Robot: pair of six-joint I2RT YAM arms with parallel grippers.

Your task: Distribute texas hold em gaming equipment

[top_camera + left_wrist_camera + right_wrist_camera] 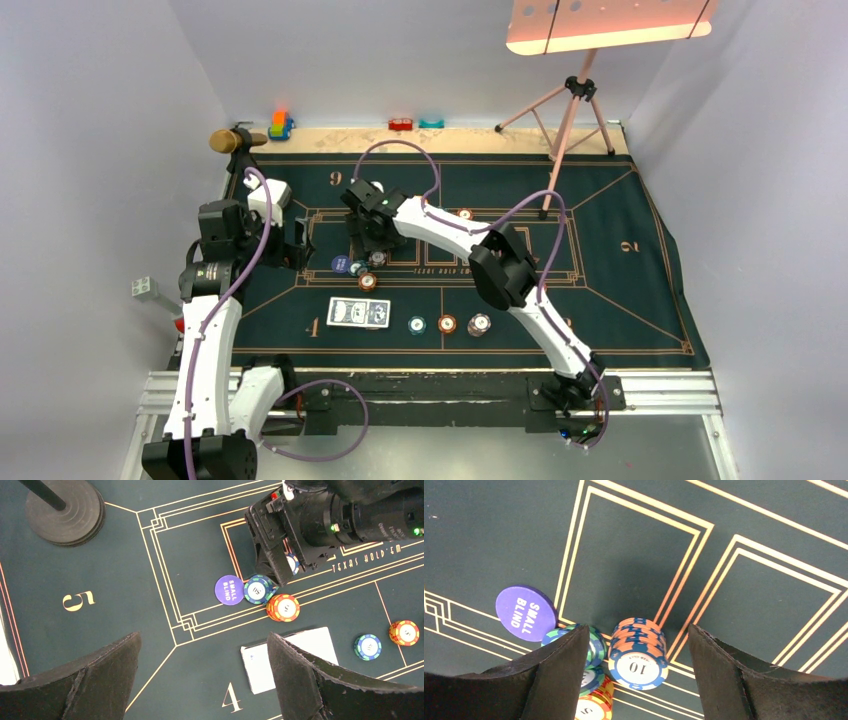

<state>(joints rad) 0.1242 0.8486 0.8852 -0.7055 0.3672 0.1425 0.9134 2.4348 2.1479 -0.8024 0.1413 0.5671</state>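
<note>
Straddling the 10 stack [638, 652]: right tool [636, 630] is apart, one finger each side, not yet pinching. The stack is several salmon-and-blue-edged chips with a white face, edges slightly staggered. Just beside one finger [554, 680] sits the teal stack [598, 647], with the orange stack [594, 707] touching it.

Risk: closing could drag that finger into the teal stack and scatter it. A high pinch could shear off the top chips.

Further out lies the small-blind disc [525, 612]. The left tool [202, 637] is apart and empty above the mat [125, 570], with the cards [255, 667] near one finger.
</note>
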